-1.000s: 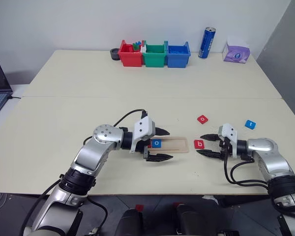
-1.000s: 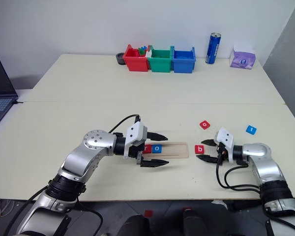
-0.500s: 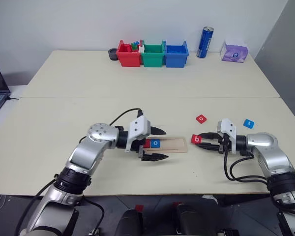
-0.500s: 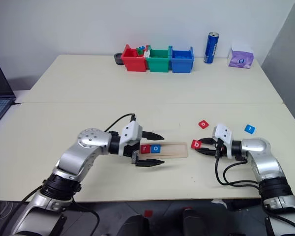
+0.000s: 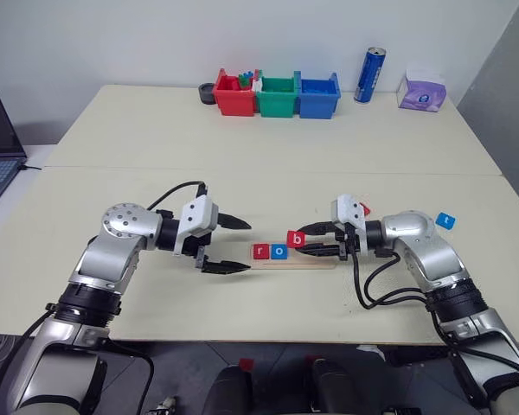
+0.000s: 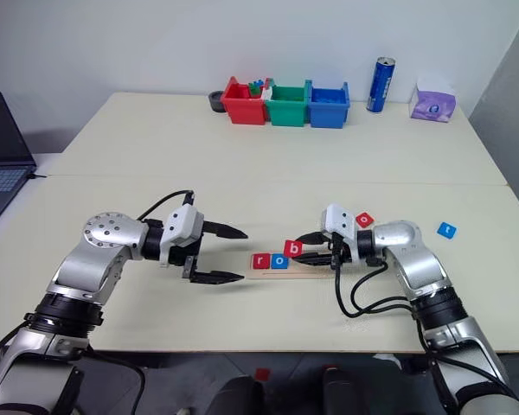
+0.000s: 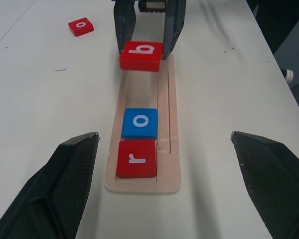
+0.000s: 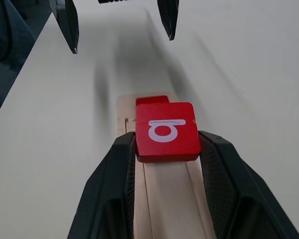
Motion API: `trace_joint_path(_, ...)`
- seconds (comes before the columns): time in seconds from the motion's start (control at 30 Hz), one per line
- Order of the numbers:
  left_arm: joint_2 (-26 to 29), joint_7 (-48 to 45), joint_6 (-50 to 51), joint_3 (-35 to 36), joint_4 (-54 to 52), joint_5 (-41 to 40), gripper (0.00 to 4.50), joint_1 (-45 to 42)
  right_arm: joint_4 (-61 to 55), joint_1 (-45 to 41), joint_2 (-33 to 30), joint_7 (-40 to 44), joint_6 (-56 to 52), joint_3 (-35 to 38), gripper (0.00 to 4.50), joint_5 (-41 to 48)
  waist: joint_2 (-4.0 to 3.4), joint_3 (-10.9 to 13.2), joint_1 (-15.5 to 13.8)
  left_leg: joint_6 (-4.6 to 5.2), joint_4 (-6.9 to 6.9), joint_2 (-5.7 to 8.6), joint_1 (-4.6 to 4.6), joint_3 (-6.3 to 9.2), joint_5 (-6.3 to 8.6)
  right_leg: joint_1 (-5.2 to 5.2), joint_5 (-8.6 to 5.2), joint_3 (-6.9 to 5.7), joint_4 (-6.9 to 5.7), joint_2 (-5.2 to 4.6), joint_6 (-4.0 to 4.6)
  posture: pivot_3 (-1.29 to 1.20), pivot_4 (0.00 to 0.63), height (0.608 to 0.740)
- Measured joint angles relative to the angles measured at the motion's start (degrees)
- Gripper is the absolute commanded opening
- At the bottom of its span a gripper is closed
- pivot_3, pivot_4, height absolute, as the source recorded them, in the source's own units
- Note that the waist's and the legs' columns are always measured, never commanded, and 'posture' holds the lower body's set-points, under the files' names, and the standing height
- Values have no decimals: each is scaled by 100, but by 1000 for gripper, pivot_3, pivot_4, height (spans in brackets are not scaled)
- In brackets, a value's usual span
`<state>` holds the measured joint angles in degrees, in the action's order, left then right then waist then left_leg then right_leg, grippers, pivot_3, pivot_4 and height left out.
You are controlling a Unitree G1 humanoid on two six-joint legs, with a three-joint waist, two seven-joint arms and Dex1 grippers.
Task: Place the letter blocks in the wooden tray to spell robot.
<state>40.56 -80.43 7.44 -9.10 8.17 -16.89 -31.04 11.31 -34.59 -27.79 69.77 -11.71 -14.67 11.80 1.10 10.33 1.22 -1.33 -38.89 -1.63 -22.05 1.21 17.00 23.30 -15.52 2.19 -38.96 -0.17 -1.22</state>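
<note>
Letter blocks stood at two of five placed: the red r (image 7: pixel 136 158) and blue o (image 7: pixel 139 123) lay side by side at the left end of the wooden tray (image 5: pixel 316 262), which rested on the near part of the table (image 5: pixel 112 190). A second before, the red b (image 5: pixel 297 239) had been lying on the table just past the tray's right end, with the right gripper (image 8: pixel 165 142) closing around it. By this moment the gripper had clamped the tile by its two side edges, lifted it and carried it leftward, so that it hung over the tray, near the o and a little above the wood. The left gripper (image 5: pixel 227 245), fingers spread wide and holding nothing, had meanwhile drawn back leftward off the tray's end, leaving the approach free. By my judgement the third letter only needed lowering into the slot beside the o.

Still out on the table were the second red o (image 6: pixel 365 220), just behind the right wrist, and the blue t (image 5: pixel 445 220), well off to the right.

How high the b hung above the groove could not be judged. In the right wrist view the b hid the blue o entirely and all but a corner of the r. From the head camera, the right arm covered part of the loose red o.
</note>
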Motion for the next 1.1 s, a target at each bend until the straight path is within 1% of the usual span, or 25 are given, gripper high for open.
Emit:
trace_joint_path(0.3,-111,70,88,-32,-286,8,4500,110,512,-2,-7,42,356,-141,1462,-362,-1,0,42,0,1,2,3,3,0,2,0,0,-8,12,1,0,150,740)
trace_joint_path(1.1,-211,80,90,-67,-303,78,4500,96,1158,-252,308,82,634,-248,1462,-665,-1,0,45,0,1,-1,4,3,0,2,1,0,-8,11,2,0,150,740)
